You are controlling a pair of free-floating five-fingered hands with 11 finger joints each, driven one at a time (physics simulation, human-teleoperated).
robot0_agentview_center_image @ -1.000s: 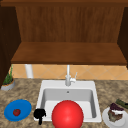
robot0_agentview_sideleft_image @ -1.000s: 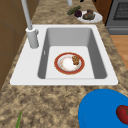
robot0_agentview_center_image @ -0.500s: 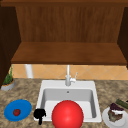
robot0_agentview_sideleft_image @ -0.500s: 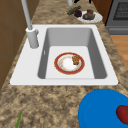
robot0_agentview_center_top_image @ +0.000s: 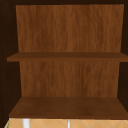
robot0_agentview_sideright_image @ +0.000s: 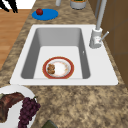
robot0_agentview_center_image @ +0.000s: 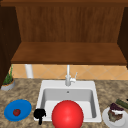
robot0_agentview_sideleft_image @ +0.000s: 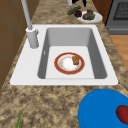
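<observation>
Left hand (robot0_agentview_center_image: 39, 113) is hanging just off the front left corner of the white rectangular sink (robot0_agentview_center_image: 92, 86), fingers loose and pointing down, gripping nothing. Left of the sink, the round blue plate (robot0_agentview_center_image: 23, 107) is sitting on the speckled brown stone table (robot0_agentview_sideleft_image: 50, 100), carrying a small red tomato (robot0_agentview_center_image: 16, 112), and nothing is touching either. Down in the sink's basin, the red-rimmed white plate (robot0_agentview_sideleft_image: 56, 64) is lying flat with a brown crumbly morsel (robot0_agentview_sideleft_image: 75, 60) on its near side. So nothing is being lifted or carried yet: every dish is resting where it stands.

Right hand (robot0_agentview_sideleft_image: 75, 2) is showing as dark shapes far beyond the sink's right end, past the white plate of meat and grapes (robot0_agentview_center_image: 106, 118); how its fingers are set, I cannot tell.

Room to move looks good in front of the sink and above the basin. Behind the sink, the tall white faucet (robot0_agentview_center_image: 68, 77) is standing upright, and the brown wooden shelf (robot0_agentview_center_image: 67, 53) is overhanging the sink, capping any high lift. The basin walls are hemming in the red-rimmed plate.
</observation>
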